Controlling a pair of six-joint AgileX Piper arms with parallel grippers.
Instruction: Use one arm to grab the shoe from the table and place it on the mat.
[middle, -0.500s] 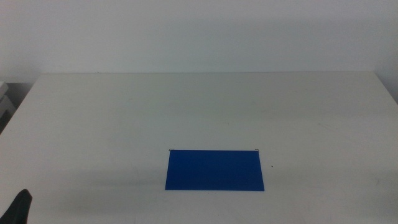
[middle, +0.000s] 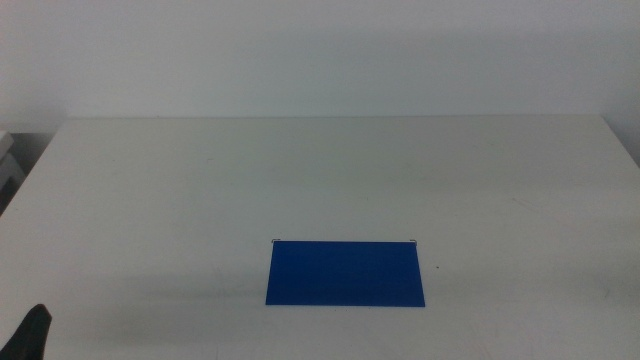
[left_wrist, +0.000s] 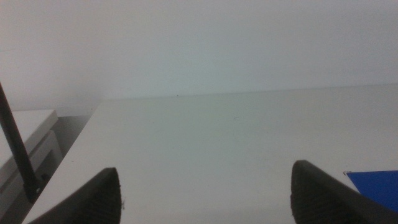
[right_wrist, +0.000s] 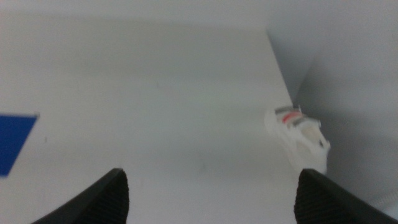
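Observation:
The deep-blue mat (middle: 345, 272) lies flat on the off-white table (middle: 300, 170), near its front and a little right of the middle. The white shoe (right_wrist: 297, 135) with a red strap shows only in the right wrist view, at the table's right edge, ahead of my right gripper (right_wrist: 212, 177) and off to one side. It is out of the middle view. My right gripper is open and empty. My left gripper (left_wrist: 205, 175) is open and empty, and a dark part of it shows at the middle view's bottom left corner (middle: 35, 332). The mat's corners show in both wrist views (left_wrist: 376, 186) (right_wrist: 13, 140).
A white cabinet (left_wrist: 25, 143) stands beyond the table's left edge, with a black cable (left_wrist: 15, 149) running in front of it. A plain white wall rises behind the table's far edge (middle: 330, 118).

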